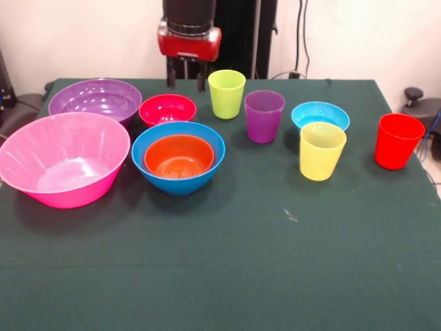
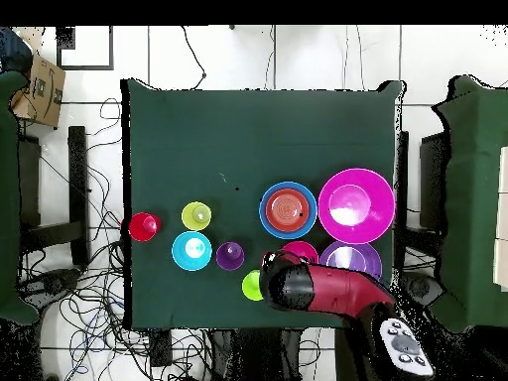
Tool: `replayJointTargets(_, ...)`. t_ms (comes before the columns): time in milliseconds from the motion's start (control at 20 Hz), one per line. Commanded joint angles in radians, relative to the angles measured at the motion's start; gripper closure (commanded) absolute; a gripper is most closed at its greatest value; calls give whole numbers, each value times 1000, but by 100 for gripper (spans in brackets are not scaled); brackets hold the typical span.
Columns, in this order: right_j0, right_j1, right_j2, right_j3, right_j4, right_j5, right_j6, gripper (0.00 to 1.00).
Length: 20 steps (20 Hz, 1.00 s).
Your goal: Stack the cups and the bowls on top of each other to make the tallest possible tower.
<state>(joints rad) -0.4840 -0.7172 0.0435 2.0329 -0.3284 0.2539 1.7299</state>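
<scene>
- Counter (image 1: 227, 276) cloth, dark green, lies bare along its near stretch in the front view.
- Pink bowl (image 1: 63, 158), the very large one, sits nearest at the left, upright and holding nothing.
- Medium blue bowl (image 1: 178, 156) stands just to its right with the orange bowl (image 1: 179, 156) nested inside it, both mouth up; this pair is the only stacking so far.
- Yellow cup (image 1: 322, 151) stands upright right of centre, with the small light blue bowl (image 1: 320, 115) close behind it; whether they touch cannot be told.
- Red cup (image 1: 398, 141) stands alone near the right edge, apart from the rest.
- Translucent purple cup (image 1: 264, 116) stands upright near the middle, between the blue bowl and the light blue bowl.
- Small red bowl (image 1: 167, 109) sits behind the blue bowl, beside the large purple bowl (image 1: 96, 100) at the far left.
- Lime green cup (image 1: 227, 94) stands upright farthest back among the cups, just right of the red bowl.
- Gripper (image 1: 186, 79) hangs from the red and black arm (image 2: 327, 288) at the far edge, above the counter between the red bowl and the lime green cup; its dark fingers (image 1: 201, 81) hold nothing, and how wide they stand cannot be told.
</scene>
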Motion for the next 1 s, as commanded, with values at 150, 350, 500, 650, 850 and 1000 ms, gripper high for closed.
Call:
replayJointTargets(150,34,100,92,0,-53,-66,59,0)
replayJointTargets(350,26,124,101,-30,-59,-65,43,0)
replayJointTargets(500,21,137,105,-49,-63,-61,33,0)
replayJointTargets(650,13,126,111,-48,-60,-42,26,0)
replayJointTargets(850,9,105,123,-47,-50,-11,16,0)
replayJointTargets(1000,10,93,125,-48,-46,5,13,0)
